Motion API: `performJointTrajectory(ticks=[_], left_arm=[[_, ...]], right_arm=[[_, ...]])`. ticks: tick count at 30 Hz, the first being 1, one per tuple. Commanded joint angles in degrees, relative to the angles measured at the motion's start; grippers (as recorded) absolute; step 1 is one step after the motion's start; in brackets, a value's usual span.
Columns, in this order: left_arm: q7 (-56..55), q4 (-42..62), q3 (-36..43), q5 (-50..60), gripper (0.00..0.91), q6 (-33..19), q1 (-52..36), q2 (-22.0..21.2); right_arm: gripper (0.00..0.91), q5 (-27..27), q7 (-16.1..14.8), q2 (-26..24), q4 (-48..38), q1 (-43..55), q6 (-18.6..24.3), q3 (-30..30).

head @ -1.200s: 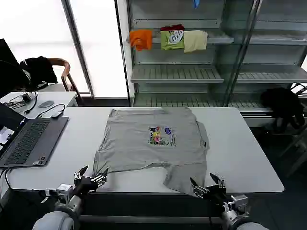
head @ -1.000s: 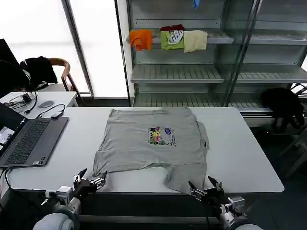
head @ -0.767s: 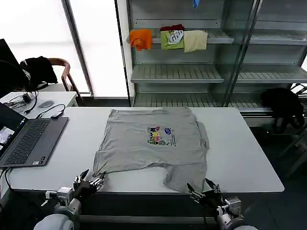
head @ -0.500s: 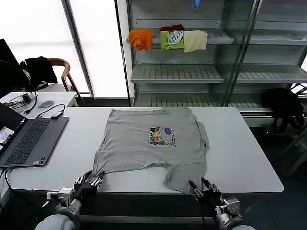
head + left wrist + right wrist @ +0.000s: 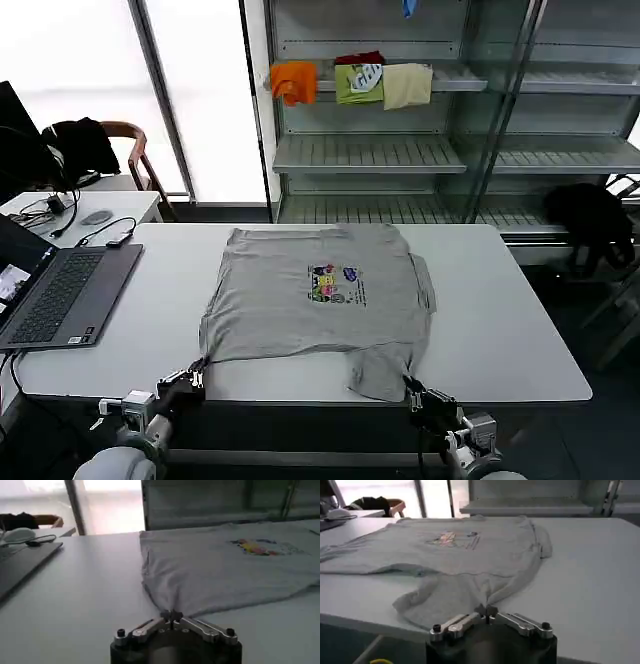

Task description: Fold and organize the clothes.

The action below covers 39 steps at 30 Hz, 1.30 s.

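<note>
Shirt point(image 5: 320, 305), light grey with a small multicolour chest print point(image 5: 336, 284), lies mostly flat across the middle of the worktop point(image 5: 500, 310), its nearest corners reaching the near edge. One sleeve is tucked along the right side, and the near-right part is bunched into a flap.

Left gripper point(image 5: 192, 380) is at the near edge on the shirt's near-left corner; in the left wrist view point(image 5: 171, 615) the fingertips meet with cloth pinched between them. Right gripper point(image 5: 413, 400) is at the near-right corner; in the right wrist view point(image 5: 485, 611) the tips are likewise closed at the fabric edge, probably with cloth in the pinch, though the fold hides how much.

Step looks like grasp done, fold not yet made. Next move should call for lifting both corners together and carrying them toward the far edge, level, so the hem lands square.

Room: bare worktop on the right side but none beyond the shirt, which reaches the far edge. Laptop point(image 5: 55, 297) sits on the left side, so the left arm's swing needs watching. Shelving point(image 5: 400, 155) stands behind the far edge, well apart.
</note>
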Motion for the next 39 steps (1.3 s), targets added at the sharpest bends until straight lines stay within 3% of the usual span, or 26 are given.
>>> performJointTrajectory(ticks=[1,9,22,39], left_arm=[[-1.13,-1.16,-0.21,-6.38,0.010,-2.10,-3.42,-0.50],[-3.44,2.84,1.20,-9.22,0.010,-1.23,-12.99,-1.46],[-4.80,13.50,2.51,-9.75,0.010,-0.08,-24.88,-1.46],[-3.25,27.21,3.39,-6.68,0.010,-4.02,-29.87,-1.50]], right_arm=[[0.000,1.95,1.49,1.21,0.86,3.27,0.20,0.88],[0.000,1.75,3.15,3.15,-2.97,14.81,0.11,0.49],[0.000,0.02,3.14,5.93,-18.54,32.36,0.02,-2.64],[0.000,-4.49,0.05,8.89,-34.19,40.77,0.20,-2.79]])
